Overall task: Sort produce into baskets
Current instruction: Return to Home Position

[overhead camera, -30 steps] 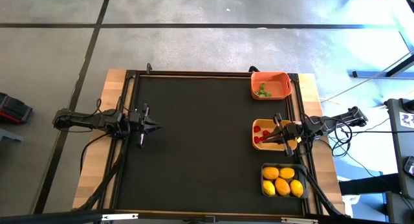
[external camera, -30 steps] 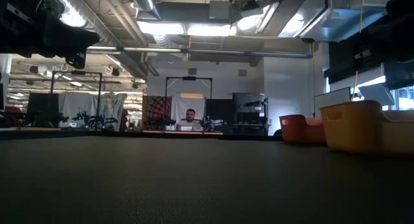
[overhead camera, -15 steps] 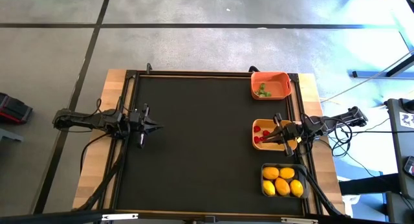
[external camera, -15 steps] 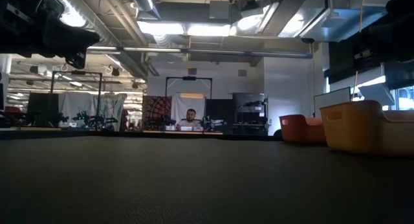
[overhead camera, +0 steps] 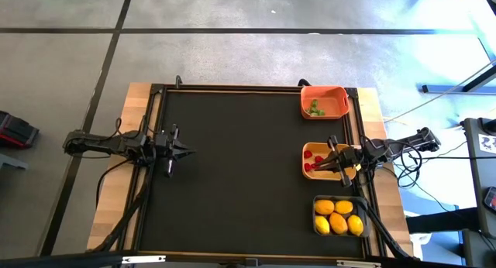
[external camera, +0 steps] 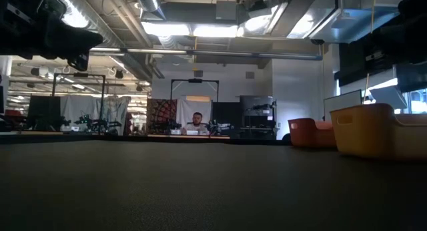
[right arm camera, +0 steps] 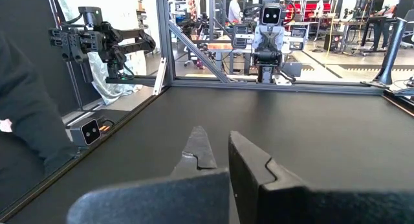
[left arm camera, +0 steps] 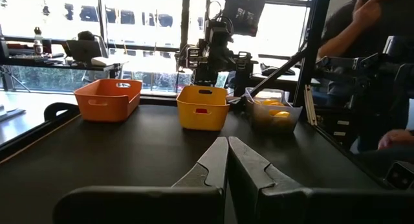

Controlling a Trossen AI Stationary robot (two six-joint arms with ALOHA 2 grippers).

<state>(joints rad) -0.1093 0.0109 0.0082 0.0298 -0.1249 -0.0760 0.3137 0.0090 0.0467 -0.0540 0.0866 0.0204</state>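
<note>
Three baskets stand in a row along the table's right edge. The orange basket (overhead camera: 334, 91) at the far end holds small green pieces (overhead camera: 315, 108). The yellow-tan basket (overhead camera: 304, 160) in the middle holds red pieces (overhead camera: 309, 154). The dark basket (overhead camera: 339, 197) at the near end holds several yellow lemons (overhead camera: 339, 216). My right gripper (overhead camera: 311, 169) hangs shut over the yellow-tan basket, holding nothing and pointing level toward the table's left. My left gripper (overhead camera: 188, 151) is shut and bare above the mat at the table's left side, facing the baskets (left arm camera: 202, 106).
A black mat (overhead camera: 232, 167) with a raised frame covers the table between the arms. A person (left arm camera: 381, 30) stands beyond the table's near right corner, and another person (external camera: 196, 123) sits far off in the room behind.
</note>
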